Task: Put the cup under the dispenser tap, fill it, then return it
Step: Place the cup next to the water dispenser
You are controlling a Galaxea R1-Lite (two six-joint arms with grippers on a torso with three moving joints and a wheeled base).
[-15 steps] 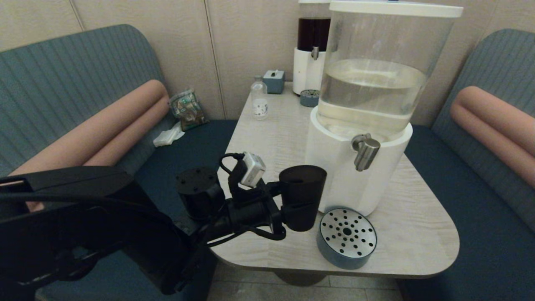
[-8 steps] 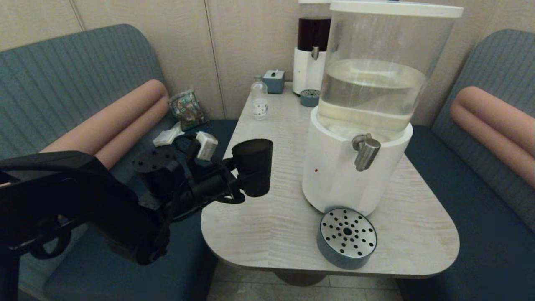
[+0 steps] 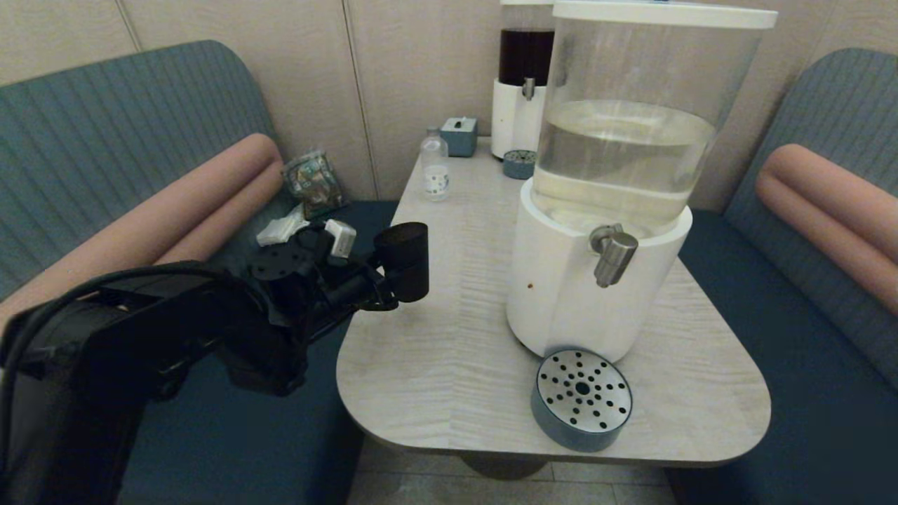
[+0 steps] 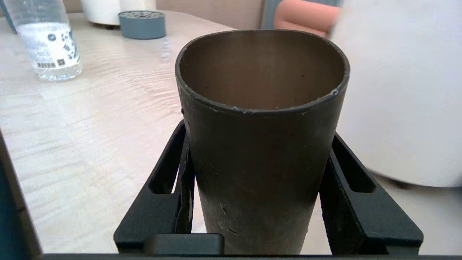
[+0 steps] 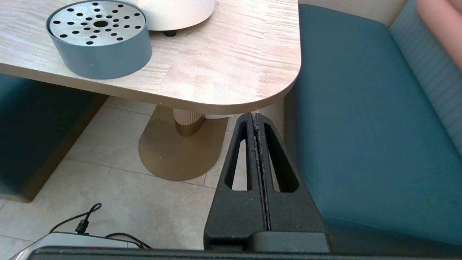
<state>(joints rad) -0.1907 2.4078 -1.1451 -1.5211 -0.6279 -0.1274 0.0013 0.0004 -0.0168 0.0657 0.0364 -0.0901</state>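
My left gripper (image 3: 394, 277) is shut on the cup (image 3: 403, 261), a dark smoky tumbler held upright over the table's left edge. In the left wrist view, black fingers (image 4: 173, 173) press both sides of the cup (image 4: 260, 144), whose base is hidden. The steel dispenser tap (image 3: 612, 254) juts from the big dispenser's white base (image 3: 554, 294), well to the right of the cup. The round perforated drip tray (image 3: 582, 398) below the tap has nothing on it. My right gripper (image 5: 255, 115) hangs shut and parked below the table's near right corner.
A small clear labelled bottle (image 3: 435, 168), a blue box (image 3: 459, 135), a second dispenser with dark liquid (image 3: 523, 84) and its small tray (image 3: 519, 164) stand at the table's back. Padded benches flank the table (image 3: 435, 365). A snack bag (image 3: 316, 184) lies on the left bench.
My left arm has carried the cup leftward and farther back, from beside the drip tray at the dispenser's base to the table's left edge. The right gripper's earlier position is not shown.
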